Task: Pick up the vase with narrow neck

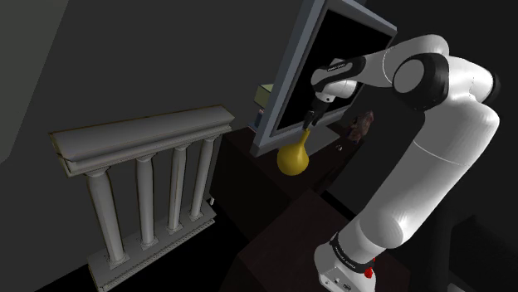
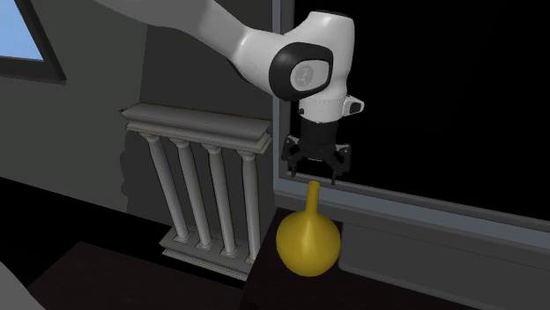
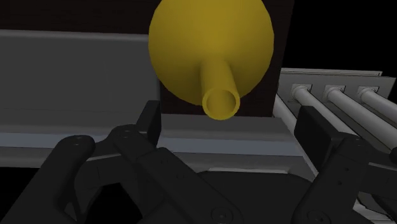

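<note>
Just one yellow vase (image 2: pixel 308 239), standing upright on the dark table (image 2: pixel 123 277) with its long neck pointing straight up, right by the grey frame (image 2: pixel 414 210). The gripper (image 2: pixel 315 173) hangs over the neck, fingers spread, touching nothing. The balustrade (image 2: pixel 198 132) nearby has four columns.

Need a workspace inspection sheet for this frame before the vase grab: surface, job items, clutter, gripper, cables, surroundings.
Surface: dark table top, dimly lit.
Job's things: yellow round-bodied vase with a narrow neck, upright on the table, mouth open upward.
Clutter: small brown figure beyond the vase; too dim to identify.
Gripper: all-black two-finger gripper open, pointing down just above the neck, not touching the vase.
Cables: nothing seen.
Surroundings: grey balustrade with four columns beside the table; grey-framed panel behind the vase, enclosing a black area; blue window corner on the wall.
</note>
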Tool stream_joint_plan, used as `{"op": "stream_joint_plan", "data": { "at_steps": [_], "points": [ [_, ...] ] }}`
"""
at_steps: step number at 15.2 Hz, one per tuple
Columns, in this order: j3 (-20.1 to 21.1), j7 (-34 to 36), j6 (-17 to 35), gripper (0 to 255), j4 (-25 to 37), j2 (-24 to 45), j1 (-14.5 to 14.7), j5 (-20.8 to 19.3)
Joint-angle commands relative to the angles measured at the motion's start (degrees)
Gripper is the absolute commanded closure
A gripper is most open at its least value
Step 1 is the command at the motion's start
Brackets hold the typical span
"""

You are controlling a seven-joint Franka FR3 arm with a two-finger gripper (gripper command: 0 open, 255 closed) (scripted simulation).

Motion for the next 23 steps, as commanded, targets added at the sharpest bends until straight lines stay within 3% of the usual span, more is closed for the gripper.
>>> {"op": "stream_joint_plan", "data": {
  "at_steps": [1,7,8,17,23],
  "points": [
    [0.0,-1.1,1.6,0,-0.5,1.4,-0.5,1.0],
    [0.5,-2.2,4.7,0,-1.8,3.5,-0.9,2.6],
    [0.5,-2.2,4.8,255,-1.8,3.6,-0.9,2.6],
    [0.5,-2.2,4.7,255,-1.8,3.5,-0.9,2.6],
    [-0.1,-0.8,0.6,255,0.0,0.8,-0.4,0.6]
  ]
}}
